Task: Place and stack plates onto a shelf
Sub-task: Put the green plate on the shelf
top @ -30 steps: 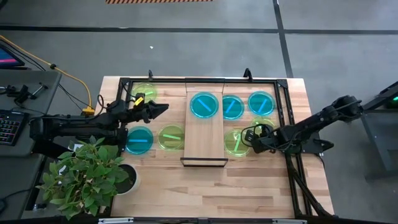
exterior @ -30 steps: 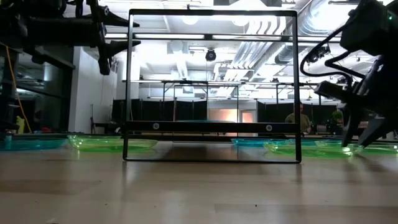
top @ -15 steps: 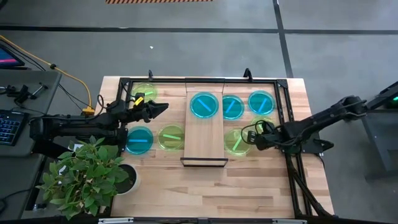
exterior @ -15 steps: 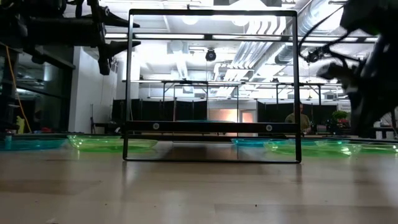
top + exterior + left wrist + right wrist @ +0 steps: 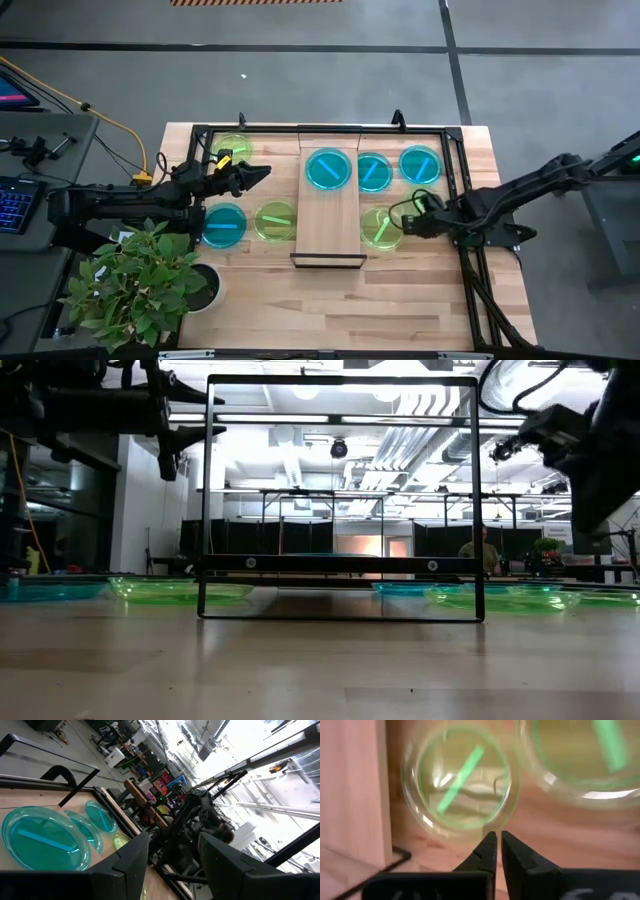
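One blue plate (image 5: 327, 169) lay on the shelf (image 5: 329, 222); right of the shelf we saw the right gripper (image 5: 404, 222) shut and empty above a green plate (image 5: 378, 228) — the left gripper (image 5: 262, 174) hung open left of the shelf.

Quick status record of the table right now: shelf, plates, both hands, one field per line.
shelf: wood board in the middle of the table, one cyan plate on its far end
plates right of shelf: two cyan plates, a green plate near the shelf edge, another green one partly under the right arm
plates left of shelf: green, cyan and green
right hand: shut, empty, raised just short of that green plate's rim
left hand: open, empty, held above the table's left side
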{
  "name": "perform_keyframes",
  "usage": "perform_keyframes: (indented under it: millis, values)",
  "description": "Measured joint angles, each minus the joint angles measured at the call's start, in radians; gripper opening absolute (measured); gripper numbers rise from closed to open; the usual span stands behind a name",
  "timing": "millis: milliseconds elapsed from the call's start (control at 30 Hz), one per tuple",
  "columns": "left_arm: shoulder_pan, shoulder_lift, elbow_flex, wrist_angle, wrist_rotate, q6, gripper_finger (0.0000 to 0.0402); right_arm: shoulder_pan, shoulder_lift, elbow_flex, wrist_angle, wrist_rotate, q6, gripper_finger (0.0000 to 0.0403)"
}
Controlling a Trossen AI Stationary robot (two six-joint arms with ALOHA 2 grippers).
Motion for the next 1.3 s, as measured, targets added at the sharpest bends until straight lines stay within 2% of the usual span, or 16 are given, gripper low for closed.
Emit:
perform_keyframes:
  millis: [100,300,433,567,800,900,1000,1133,1300]
  values:
    - [0.000,0.000,0.000,0.000,0.000,0.000,0.0165,0.018,0.015,-0.064,0.102,-0.037,0.035,0.0044]
    - [0.000,0.000,0.000,0.000,0.000,0.000,0.0165,0.044,0.015,-0.223,0.304,-0.018,0.160,0.0135]
    - [0.000,0.000,0.000,0.000,0.000,-0.002,0.0165,0.044,0.013,-0.322,0.442,0.082,0.242,0.0178]
    - [0.000,0.000,0.000,0.000,0.000,-0.029,0.0165,0.041,0.012,-0.378,0.567,0.181,0.289,0.0185]
    - [0.000,0.000,0.000,0.000,-0.005,-0.027,0.0165,0.015,0.016,-0.402,0.582,0.193,0.342,0.0183]
    - [0.000,0.000,0.000,0.000,-0.005,-0.027,0.0165,0.006,0.033,-0.402,0.580,0.192,0.342,0.0169]
    - [0.000,0.000,0.000,0.000,-0.008,-0.027,0.0165,-0.002,0.065,-0.401,0.578,0.191,0.344,0.0126]
    - [0.000,0.000,0.000,0.000,-0.020,-0.026,0.0165,-0.004,0.101,-0.402,0.579,0.192,0.344,0.0027]
    - [0.000,0.000,0.000,0.000,-0.029,-0.026,0.0165,-0.006,0.075,-0.380,0.541,0.199,0.307,0.0005]
